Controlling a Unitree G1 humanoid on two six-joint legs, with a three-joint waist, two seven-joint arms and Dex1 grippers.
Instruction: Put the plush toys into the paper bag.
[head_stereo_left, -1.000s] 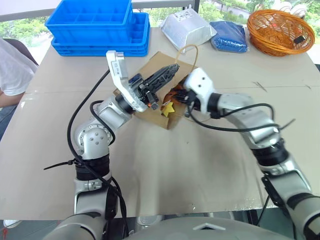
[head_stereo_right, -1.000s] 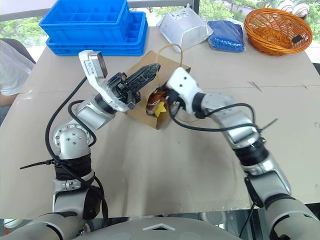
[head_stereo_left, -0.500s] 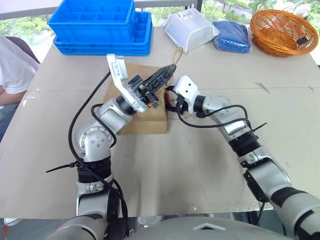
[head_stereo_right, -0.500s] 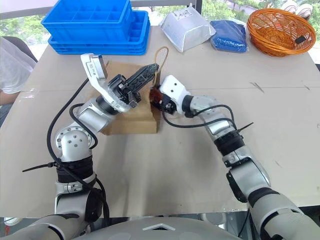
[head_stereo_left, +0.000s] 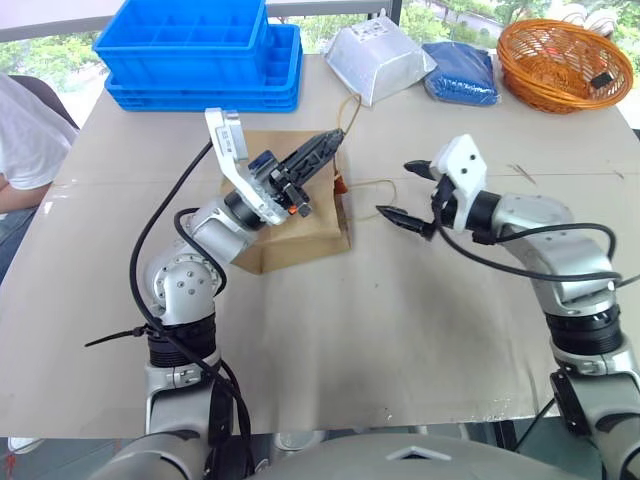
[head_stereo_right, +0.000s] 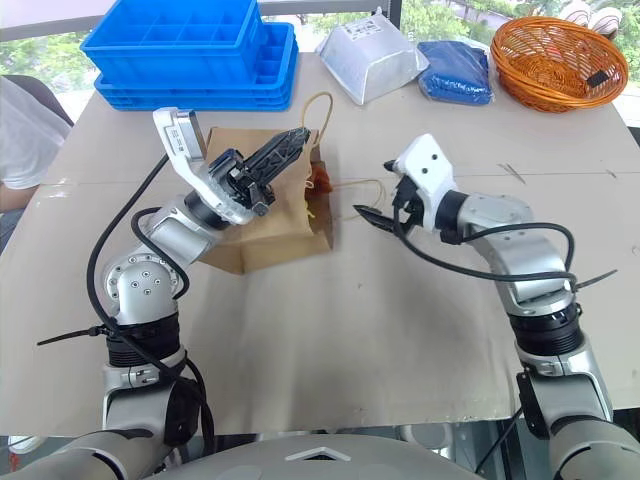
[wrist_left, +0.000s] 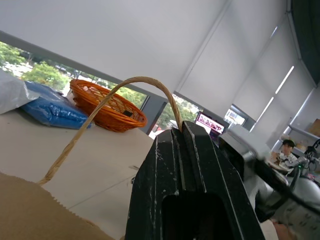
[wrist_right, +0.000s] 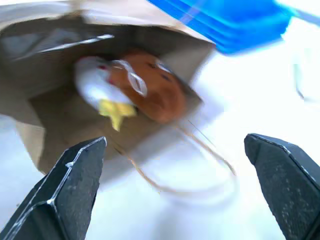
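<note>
With both plush toys (wrist_right: 131, 89) lying inside the paper bag (head_stereo_left: 300, 225) on the bench (head_stereo_left: 400, 330), I'd ease my empty, wide-open right pincer (head_stereo_left: 410, 192) off toward 3 o'clock — left pincer (head_stereo_left: 330, 143) clamped on the handle (wrist_left: 107, 102) — without snagging the other cord (head_stereo_left: 370, 183).

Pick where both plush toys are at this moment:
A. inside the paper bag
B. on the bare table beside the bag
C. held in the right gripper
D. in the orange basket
A: the right wrist view looks into the mouth of the paper bag, where the brown plush toy and the white plush toy lie together, while the right gripper stands open and empty, apart from the bag.
</note>
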